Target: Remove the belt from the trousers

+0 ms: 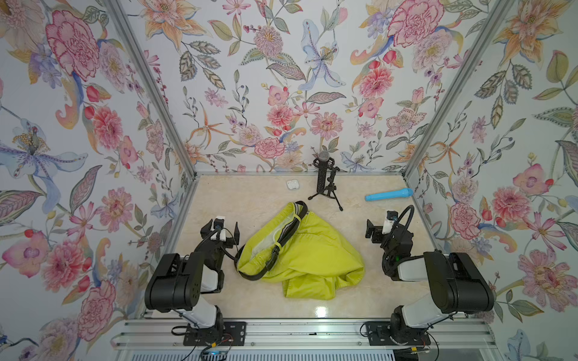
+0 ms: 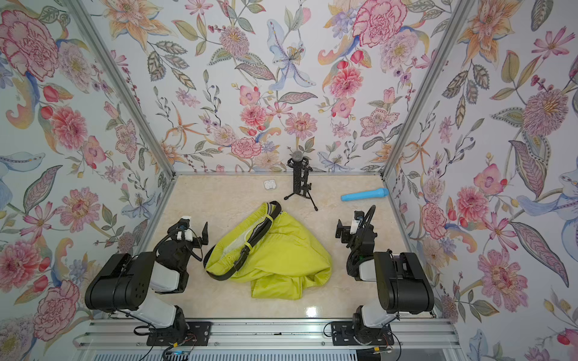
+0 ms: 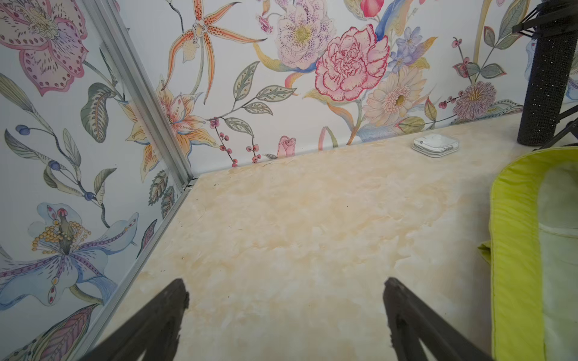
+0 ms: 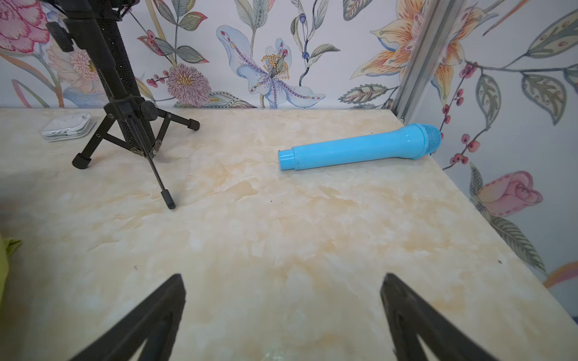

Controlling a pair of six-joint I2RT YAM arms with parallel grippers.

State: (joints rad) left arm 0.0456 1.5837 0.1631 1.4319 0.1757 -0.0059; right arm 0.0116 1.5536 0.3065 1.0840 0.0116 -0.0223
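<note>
1. We see the trousers (image 1: 312, 250) crumpled mid-table (image 1: 344, 300), between the two arms. The belt (image 1: 287, 233) is threaded through their loops along the waistband, and one stretch curls out onto the table on the left arm's side.
2. The left gripper (image 3: 286, 292) and the right gripper (image 4: 283, 286) both hang with jaws spread wide, grasping nothing and clear of the cloth.
3. We judge the belt light, smooth and floppy. The thin fabric will likely drag along, so one claw should pin the waistband while the other takes that loose curl.
4. The only container is a small white case (image 1: 293, 184) near the back wall. It looks shut, and we cannot tell its contents.
</note>
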